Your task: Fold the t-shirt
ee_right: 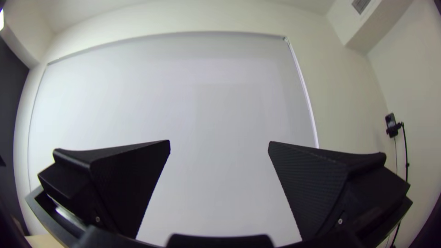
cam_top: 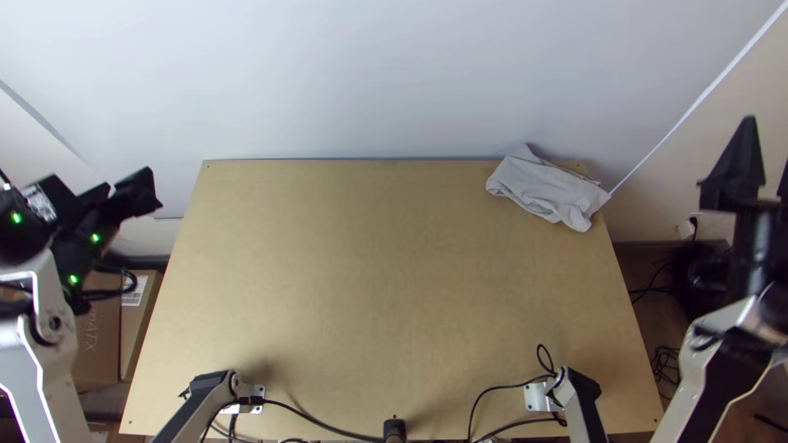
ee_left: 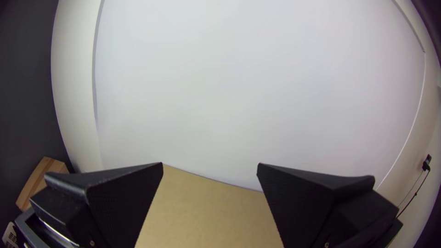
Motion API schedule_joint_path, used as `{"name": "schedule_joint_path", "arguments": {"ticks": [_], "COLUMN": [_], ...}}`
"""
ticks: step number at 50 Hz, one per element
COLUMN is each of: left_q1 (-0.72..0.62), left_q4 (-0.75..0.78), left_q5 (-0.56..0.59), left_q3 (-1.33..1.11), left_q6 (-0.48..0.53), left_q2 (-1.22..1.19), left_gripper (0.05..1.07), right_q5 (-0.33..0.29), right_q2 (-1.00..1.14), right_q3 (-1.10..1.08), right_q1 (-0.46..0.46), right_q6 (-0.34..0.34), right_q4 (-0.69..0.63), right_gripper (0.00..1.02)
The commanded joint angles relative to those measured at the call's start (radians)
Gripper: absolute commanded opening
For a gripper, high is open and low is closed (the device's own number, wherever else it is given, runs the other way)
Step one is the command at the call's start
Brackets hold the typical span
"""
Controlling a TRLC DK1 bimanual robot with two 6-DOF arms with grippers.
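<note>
Pale walls (cam_top: 369, 74) are backing the counter (cam_top: 369, 287); the t-shirt (cam_top: 546, 189) is lying bunched at its far right corner, presumably leaving folding room. Left tool (ee_left: 210, 164) and right tool (ee_right: 219, 142) are standing wide open, empty.

Grey t-shirt (cam_top: 546, 189) — bunched, crumpled — at the table's far right corner (cam_top: 581, 166).

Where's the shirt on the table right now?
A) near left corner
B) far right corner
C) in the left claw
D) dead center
B: the shirt lies bunched at the far right corner of the table, partly over its far edge.
</note>
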Motion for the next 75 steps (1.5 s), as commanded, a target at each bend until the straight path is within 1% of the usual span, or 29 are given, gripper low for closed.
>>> {"name": "schedule_joint_path", "arguments": {"ticks": [1,4,10,18,23,30,36,38,42,47,52,57,59,62,64,65,67,69,72,75], "left_q1": [0.011,0.016,0.026,0.062,0.063,0.071,0.068,0.068,0.068,0.066,0.066,0.065,0.063,0.062,0.062,0.062,0.06,0.06,0.06,0.059], "left_q4": [0.099,0.151,0.229,0.429,0.482,0.562,0.579,0.579,0.579,0.594,0.61,0.633,0.643,0.682,0.706,0.714,0.726,0.729,0.743,0.754], "left_q5": [0.004,0.004,0.001,-0.007,-0.007,-0.005,-0.005,-0.005,-0.005,-0.005,-0.005,-0.005,-0.005,-0.005,-0.005,-0.005,-0.005,-0.005,-0.005,-0.004], "left_q3": [-0.209,-0.323,-0.49,-0.752,-0.861,-0.996,-1.094,-1.119,-1.173,-1.246,-1.294,-1.344,-1.366,-1.409,-1.433,-1.446,-1.466,-1.479,-1.504,-1.528], "left_q6": [0.016,0.015,0.018,0.042,0.052,0.046,0.07,0.072,0.088,0.088,0.088,0.09,0.09,0.09,0.092,0.092,0.099,0.102,0.125,0.147], "left_q2": [-0.154,-0.232,-0.356,-0.542,-0.629,-0.753,-0.826,-0.844,-0.878,-0.93,-0.93,-0.93,-0.93,-0.93,-0.93,-0.93,-0.93,-0.93,-0.93,-0.93], "left_gripper": [1.03,1.03,1.03,1.03,1.03,1.03,1.03,1.03,1.03,1.03,1.03,1.03,1.03,1.03,1.03,1.03,1.03,1.03,1.03,1.03], "right_q5": [0.005,0.005,0.006,0.011,0.014,0.039,0.051,0.055,0.105,0.111,0.126,0.149,0.161,0.164,0.186,0.19,0.204,0.235,0.249,0.284], "right_q2": [-0.145,-0.213,-0.32,-0.443,-0.513,-0.658,-0.783,-0.785,-0.785,-0.785,-0.785,-0.785,-0.785,-0.785,-0.785,-0.785,-0.785,-0.785,-0.783,-0.783], "right_q3": [-0.184,-0.271,-0.403,-0.605,-0.713,-0.865,-0.97,-0.984,-0.989,-1.015,-1.053,-1.093,-1.116,-1.153,-1.182,-1.191,-1.202,-1.219,-1.222,-1.222], "right_q1": [-0.005,-0.004,0.002,0.008,0.014,0.019,0.021,0.022,0.022,0.036,0.087,0.163,0.189,0.235,0.265,0.281,0.318,0.346,0.407,0.472], "right_q6": [0.014,0.014,0.016,0.016,0.016,0.017,0.014,0.017,0.056,0.062,0.045,0.034,0.017,0.007,-0.029,-0.035,-0.033,-0.033,-0.03,-0.032], "right_q4": [0.156,0.188,0.188,0.19,0.19,0.188,0.18,0.177,0.156,0.153,0.153,0.133,0.13,0.125,0.131,0.133,0.128,0.127,0.052,-0.047], "right_gripper": [0.98,0.98,0.98,0.98,0.98,0.98,0.98,0.98,0.98,0.98,0.98,0.98,0.98,0.98,0.98,0.98,0.98,0.98,0.98,0.98]}}
